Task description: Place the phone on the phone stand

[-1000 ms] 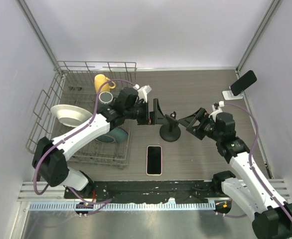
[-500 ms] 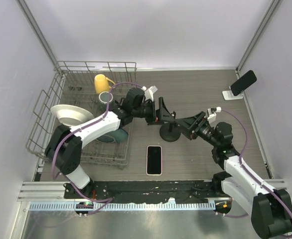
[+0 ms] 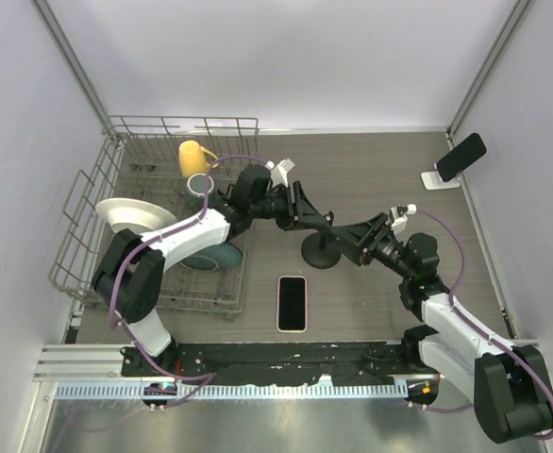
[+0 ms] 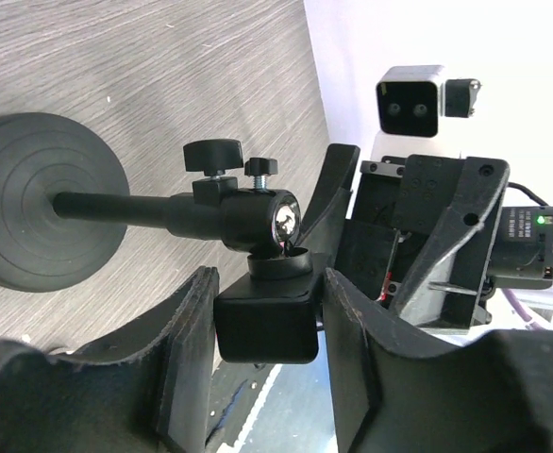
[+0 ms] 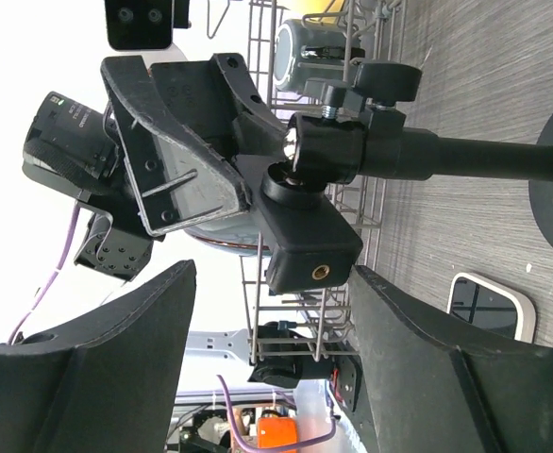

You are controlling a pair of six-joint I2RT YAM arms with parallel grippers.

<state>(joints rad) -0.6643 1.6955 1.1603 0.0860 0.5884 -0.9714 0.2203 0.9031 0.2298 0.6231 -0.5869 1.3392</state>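
Phone point(image 3: 293, 303): dark, pale-cased slab, flat just in front of black round-based pole stand point(image 3: 321, 252).
Phone stand point(image 3: 434, 178): small, white, angled, far right of it.
Left gripper point(image 3: 305, 209): straddles its head; grip unclear.
Right gripper point(image 3: 353, 241): wide open, empty, beside head.

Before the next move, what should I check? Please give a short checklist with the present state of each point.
1. Phone lying flat, nothing on it: ok.
2. White stand free: not ok, a second phone sits on it.
3. Left fingers open astride the black stand's head: ok.
4. Right fingers open astride it too: ok.
5. Left and right fingers clear of each other: cannot tell.
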